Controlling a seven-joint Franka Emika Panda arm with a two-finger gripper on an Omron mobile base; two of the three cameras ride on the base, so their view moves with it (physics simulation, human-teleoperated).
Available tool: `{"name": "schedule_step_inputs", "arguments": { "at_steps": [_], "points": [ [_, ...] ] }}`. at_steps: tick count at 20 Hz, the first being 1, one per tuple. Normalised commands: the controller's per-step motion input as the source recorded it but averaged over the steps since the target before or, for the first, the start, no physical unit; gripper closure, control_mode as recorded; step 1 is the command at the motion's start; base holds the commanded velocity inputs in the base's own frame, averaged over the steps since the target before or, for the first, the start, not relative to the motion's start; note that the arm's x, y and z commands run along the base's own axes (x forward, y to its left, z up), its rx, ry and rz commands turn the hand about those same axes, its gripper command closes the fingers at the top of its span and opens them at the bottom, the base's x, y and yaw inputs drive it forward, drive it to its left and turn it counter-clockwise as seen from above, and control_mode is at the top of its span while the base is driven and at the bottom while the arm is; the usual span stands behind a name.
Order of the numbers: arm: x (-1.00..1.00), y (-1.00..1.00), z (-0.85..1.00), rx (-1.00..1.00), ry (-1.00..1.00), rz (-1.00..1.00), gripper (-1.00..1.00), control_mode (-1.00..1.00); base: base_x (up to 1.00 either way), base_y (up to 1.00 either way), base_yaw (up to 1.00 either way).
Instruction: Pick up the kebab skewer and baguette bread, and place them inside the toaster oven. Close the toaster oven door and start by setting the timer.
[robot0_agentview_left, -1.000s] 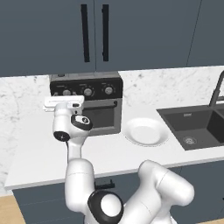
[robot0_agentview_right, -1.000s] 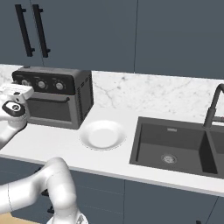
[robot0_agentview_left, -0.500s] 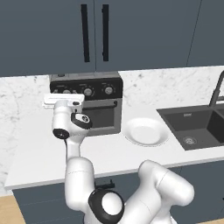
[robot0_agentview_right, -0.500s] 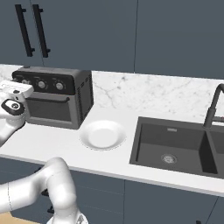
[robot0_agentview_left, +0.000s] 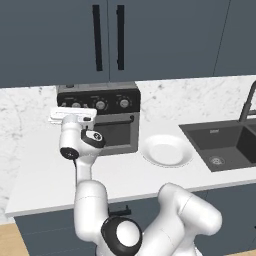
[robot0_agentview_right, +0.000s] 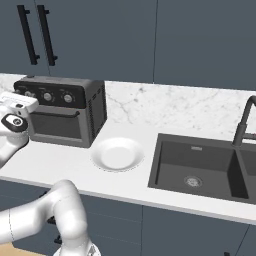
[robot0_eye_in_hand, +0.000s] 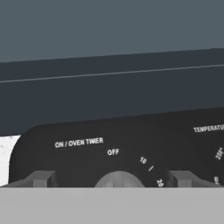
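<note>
Grey oven (robot0_agentview_left: 107, 120) on the counter (robot0_agentview_left: 45, 165), door (robot0_agentview_left: 115, 132) shut; white plate (robot0_agentview_left: 166, 150) beside it bare, so skewer and bread presumably inside, though not visible through the glass; loading and closing judged done. Gripper (robot0_eye_in_hand: 116, 180) spread wide, holding nothing, one fingertip (robot0_eye_in_hand: 41, 179) either side of the timer knob (robot0_eye_in_hand: 117, 179) under ON / OVEN TIMER; only closing on it and turning off OFF left.

Dark grey toaster oven (robot0_agentview_left: 107, 120) on the counter, toaster oven door (robot0_agentview_left: 112, 134) shut, 3 silver knobs.
</note>
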Motion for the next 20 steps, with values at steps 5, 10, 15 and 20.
{"name": "schedule_step_inputs", "arguments": {
  "at_steps": [5,10,15,20],
  "points": [
    [0.0,0.0,-0.16,0.01,0.0,0.0,-1.0,-1.0,0.0,0.0,0.0],
    [0.0,-0.03,-0.01,0.0,0.0,0.0,-1.0,-1.0,0.0,0.0,0.0],
    [0.06,-0.1,0.0,0.0,0.0,0.0,-1.0,-1.0,0.0,0.0,0.0],
    [0.0,-0.13,0.0,0.0,0.0,0.0,1.0,-1.0,0.0,0.0,0.0]
  ]
}}
